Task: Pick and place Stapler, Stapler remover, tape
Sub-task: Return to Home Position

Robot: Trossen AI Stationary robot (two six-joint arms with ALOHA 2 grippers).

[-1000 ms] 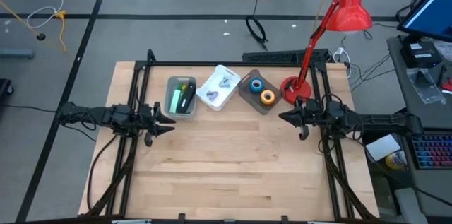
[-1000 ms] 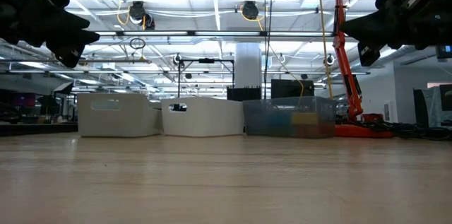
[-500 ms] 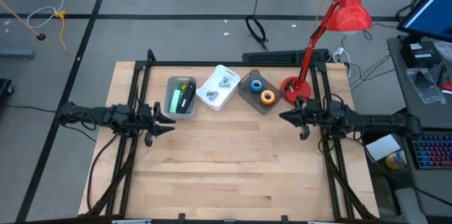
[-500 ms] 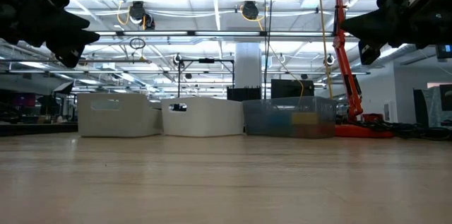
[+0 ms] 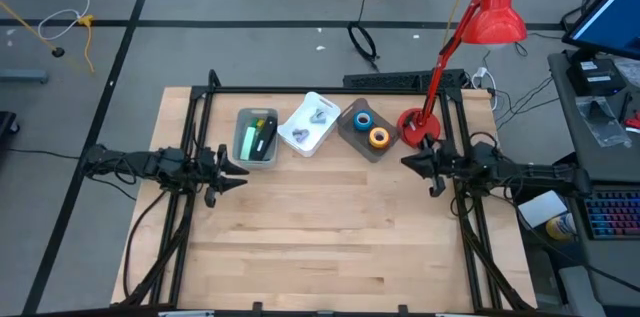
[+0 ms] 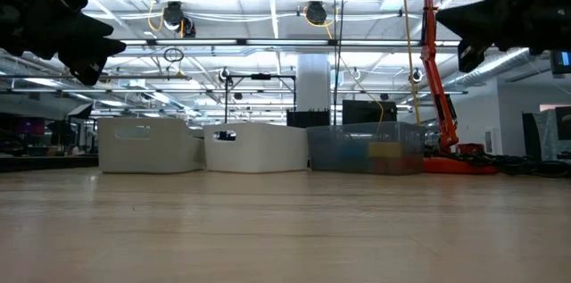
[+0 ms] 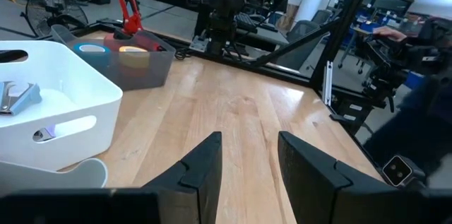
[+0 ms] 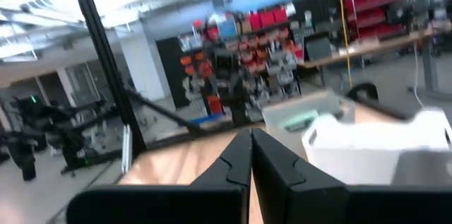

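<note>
Left tool (image 5: 243,169) held left of centre, fingers parted, empty; right tool (image 5: 406,163) at right, pinched closed. Orange tape (image 5: 379,137) and blue tape (image 5: 364,118) are seen in the dark bin (image 5: 350,133), upper centre. Judged light, stiff, slick-rimmed; best pinched across the ring.

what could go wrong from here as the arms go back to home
1. The right gripper, shut and raised, hangs close to the red lamp. A swing that way could hit its tall stem and tip it.
2. The left gripper, open, is beside the grey bin. It looks well above the rim, but if it dips a finger might snag it.
</note>
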